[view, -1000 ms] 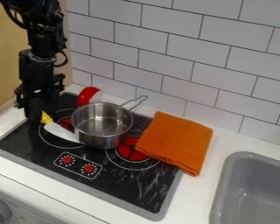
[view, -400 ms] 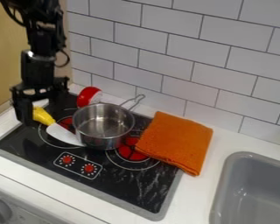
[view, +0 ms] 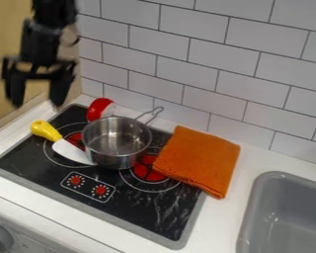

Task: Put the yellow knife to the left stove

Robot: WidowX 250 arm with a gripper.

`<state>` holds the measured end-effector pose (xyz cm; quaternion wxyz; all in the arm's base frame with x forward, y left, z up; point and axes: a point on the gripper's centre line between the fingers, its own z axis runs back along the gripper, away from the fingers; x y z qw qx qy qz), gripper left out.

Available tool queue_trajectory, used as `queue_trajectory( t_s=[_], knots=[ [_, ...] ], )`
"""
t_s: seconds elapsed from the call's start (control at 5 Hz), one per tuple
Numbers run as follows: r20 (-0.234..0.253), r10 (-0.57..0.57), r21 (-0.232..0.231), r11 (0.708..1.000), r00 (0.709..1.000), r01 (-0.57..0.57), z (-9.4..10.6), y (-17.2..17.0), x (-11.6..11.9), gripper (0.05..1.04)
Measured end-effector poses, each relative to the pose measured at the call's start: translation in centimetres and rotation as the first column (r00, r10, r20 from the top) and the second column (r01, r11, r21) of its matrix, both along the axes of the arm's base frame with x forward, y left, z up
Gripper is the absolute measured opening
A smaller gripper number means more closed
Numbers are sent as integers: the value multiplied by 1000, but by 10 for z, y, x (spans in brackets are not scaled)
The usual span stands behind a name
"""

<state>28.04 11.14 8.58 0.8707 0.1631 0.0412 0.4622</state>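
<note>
Because the gripper (view: 36,105) hangs wide apart with nothing between its fingers, up and left of the pot (view: 116,146), the knife (view: 46,129) lies free, left of the pot across the left burner (view: 76,139), its blade running up to the pot's wall. Should the gripper come down for a correction, its tips could bump the rounded handle and roll the knife; a push rightward might jam the blade against the pot and shift both. Counting across: one gripper, one knife, two burners, two red knobs (view: 75,181) in front of the pot, one red bowl (view: 100,108) behind it, one pot, one cloth (view: 199,160) right of it, one sink (view: 267,179) farther right.
</note>
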Motion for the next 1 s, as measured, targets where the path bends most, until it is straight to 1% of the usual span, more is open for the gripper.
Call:
queue_trajectory(
  t_s=[0.2,0.4,0.6,0.8,1.0],
  knots=[
    [-9,-262,-20,965,965,262,12,-46,15,999],
    [73,-483,-56,871,872,488,28,-98,9,999],
    [92,-673,-133,722,734,679,28,-143,-18,999],
    [107,-831,-163,527,545,834,19,-190,-37,999],
    [119,-882,-201,428,455,881,16,-220,-50,999]
  ],
)
